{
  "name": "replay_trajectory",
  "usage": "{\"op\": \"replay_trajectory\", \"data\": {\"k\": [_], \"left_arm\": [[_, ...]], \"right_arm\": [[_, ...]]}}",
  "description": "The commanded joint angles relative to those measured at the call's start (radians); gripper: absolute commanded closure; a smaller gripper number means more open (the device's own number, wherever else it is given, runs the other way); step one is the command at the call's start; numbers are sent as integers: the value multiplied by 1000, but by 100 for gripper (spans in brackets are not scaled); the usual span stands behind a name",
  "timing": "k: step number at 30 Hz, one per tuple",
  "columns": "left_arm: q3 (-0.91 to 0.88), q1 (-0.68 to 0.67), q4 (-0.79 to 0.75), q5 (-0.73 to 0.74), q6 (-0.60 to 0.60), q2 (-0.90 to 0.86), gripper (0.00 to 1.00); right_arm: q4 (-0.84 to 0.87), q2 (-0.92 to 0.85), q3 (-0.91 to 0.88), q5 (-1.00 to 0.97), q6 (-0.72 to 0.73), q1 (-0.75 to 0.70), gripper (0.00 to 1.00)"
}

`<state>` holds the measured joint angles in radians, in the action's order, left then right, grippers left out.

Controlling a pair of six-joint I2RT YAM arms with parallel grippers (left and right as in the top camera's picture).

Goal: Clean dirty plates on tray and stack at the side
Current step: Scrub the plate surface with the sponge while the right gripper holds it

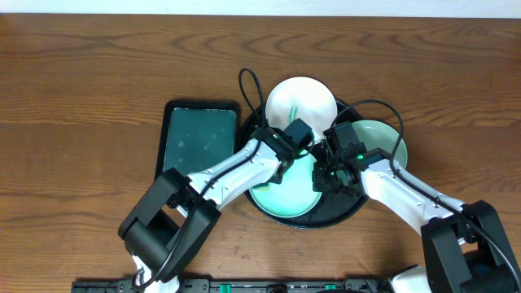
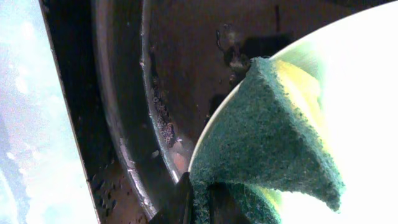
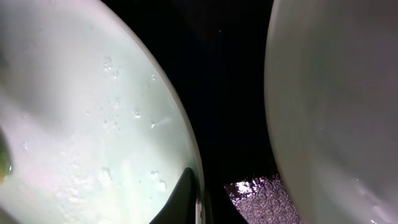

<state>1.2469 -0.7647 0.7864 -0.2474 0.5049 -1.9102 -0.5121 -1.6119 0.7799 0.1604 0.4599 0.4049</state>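
- The tray [image 1: 358,210] lay on the table [image 1: 81,81] right of centre, midway between the far and near edges.
- It carried three: the far plate [image 1: 303,99], white; the right plate [image 1: 383,138], pale aqua; the near plate [image 1: 281,197], aqua and partly under both arms.
- The left gripper [image 1: 297,134] [image 2: 200,202] was clenched on a green sponge [image 2: 267,137] with a yellow layer; the sponge pressed on a plate's surface close to its rim, apparently the near plate [image 2: 367,93].
- The right gripper [image 1: 332,172] stood over the tray between the near and right plates; one finger [image 3: 184,194] lay at the rim of a wet plate [image 3: 93,124]; the jaws were shut.
- A rectangular tray [image 1: 199,142], dark green, lay just beside the round tray, on its side toward the left edge.
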Motion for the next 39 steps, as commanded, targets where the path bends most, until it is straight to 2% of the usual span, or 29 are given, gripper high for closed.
{"op": "replay_trajectory", "data": {"k": [1,5,7,16,18,23,26,30,35,39], "left_arm": [[-42,37,22,0,16,-47,93],[-42,37,-99,8,13,-48,93],[-42,37,-168,61,12,-48,93],[-51,32,-470,623,18,-76,92],[-51,28,-490,735,21,-86,93],[-51,27,-446,843,21,-87,93],[-51,27,-375,836,20,-87,93],[-51,27,-267,724,21,-86,93],[-49,27,-114,325,85,-66,93],[-34,28,-90,42,83,-45,93]], "right_arm": [[-30,-53,-43,-108,-12,1,99],[-30,-53,-43,-108,-12,1,99],[-31,-53,-43,-107,-12,1,99],[-42,-53,-43,-107,-12,1,99],[-41,-53,-43,-108,-12,1,99],[-41,-53,-43,-111,-12,1,99],[-41,-53,-43,-111,-12,1,99],[-40,-53,-43,-111,-12,1,99],[-40,-53,-43,-111,-12,1,99],[-40,-53,-43,-111,-12,1,99]]}}
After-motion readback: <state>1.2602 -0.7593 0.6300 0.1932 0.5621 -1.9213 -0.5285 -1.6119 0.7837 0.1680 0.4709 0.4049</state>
